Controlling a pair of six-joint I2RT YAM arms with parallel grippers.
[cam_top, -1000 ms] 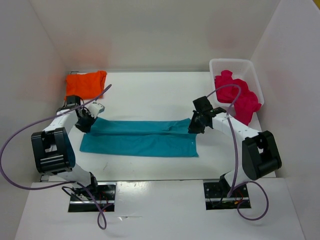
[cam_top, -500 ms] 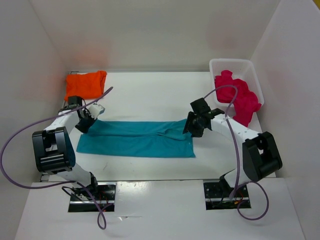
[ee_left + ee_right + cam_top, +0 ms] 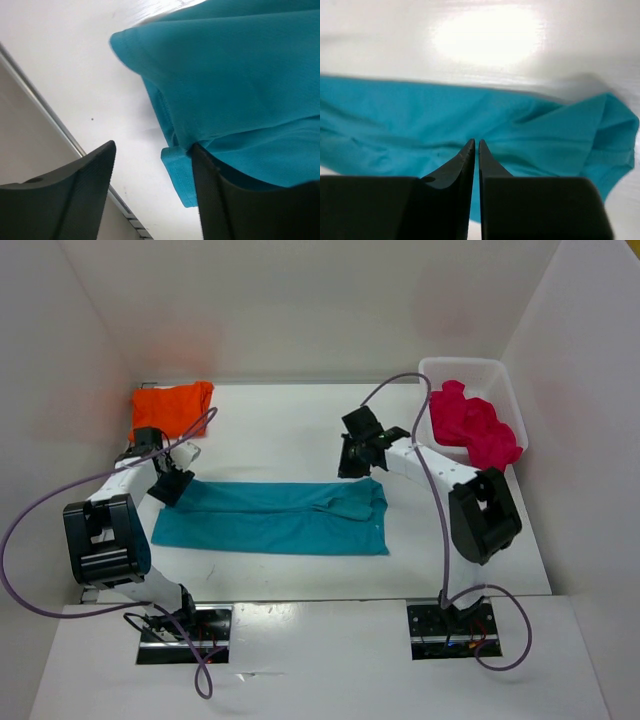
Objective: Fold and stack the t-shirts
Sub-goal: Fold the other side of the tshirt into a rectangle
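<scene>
white table [image 3: 280,430]. a teal blue t-shirt [image 3: 270,518] lies flat across its middle, folded into a long band running left to right. a white plastic basket [image 3: 505,390] stands at the far right corner, with a crumpled pink-red t-shirt [image 3: 475,425] inside. a folded orange t-shirt [image 3: 172,407] lies at the far left corner. the left gripper [image 3: 172,487] sits low at the band's left end, fingers spread, the cloth edge against one finger. the right gripper [image 3: 352,462] hangs over the table near the band's right end, fingers pressed almost together, nothing between them.
</scene>
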